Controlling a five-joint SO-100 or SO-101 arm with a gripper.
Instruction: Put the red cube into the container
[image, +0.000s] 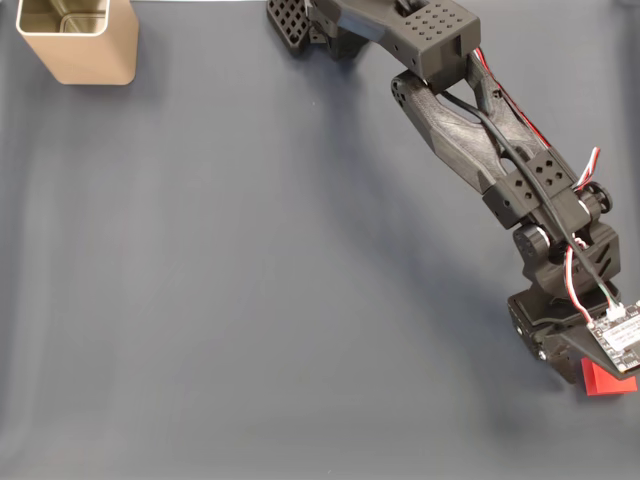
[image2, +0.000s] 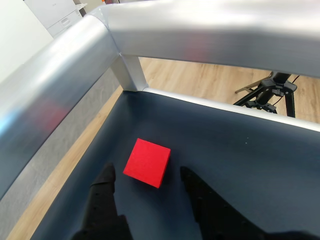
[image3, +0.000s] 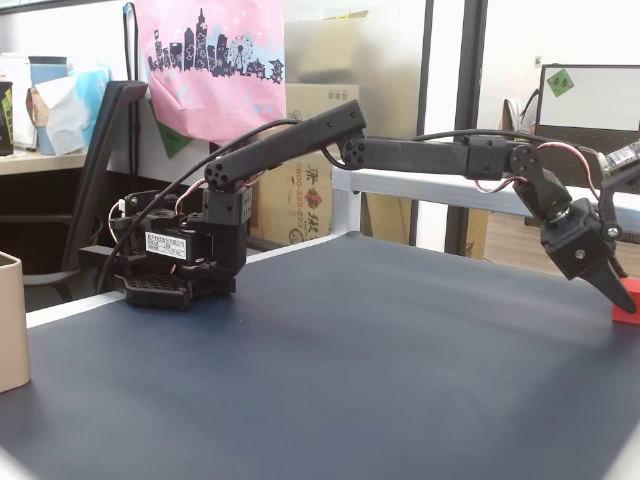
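The red cube (image2: 147, 162) rests on the dark blue table mat near a corner. In the wrist view my gripper (image2: 147, 171) is open, with one black finger (image2: 104, 197) on the cube's left, the other on its right, and a small gap on each side. In a fixed view from above, the cube (image: 608, 381) peeks out from under the gripper (image: 592, 368) at the lower right. A side fixed view shows the gripper (image3: 618, 288) tilted down onto the cube (image3: 626, 306). The beige-gold container (image: 78, 42) stands upright at the far top left, also seen as the container (image3: 10, 322) at the left edge.
An aluminium rail (image2: 60, 75) borders the table close behind and beside the cube. The arm's base (image3: 170, 262) sits at the table's back edge. A black tripod (image2: 270, 92) stands on the wooden floor beyond. Open mat (image: 280, 280) lies between cube and container.
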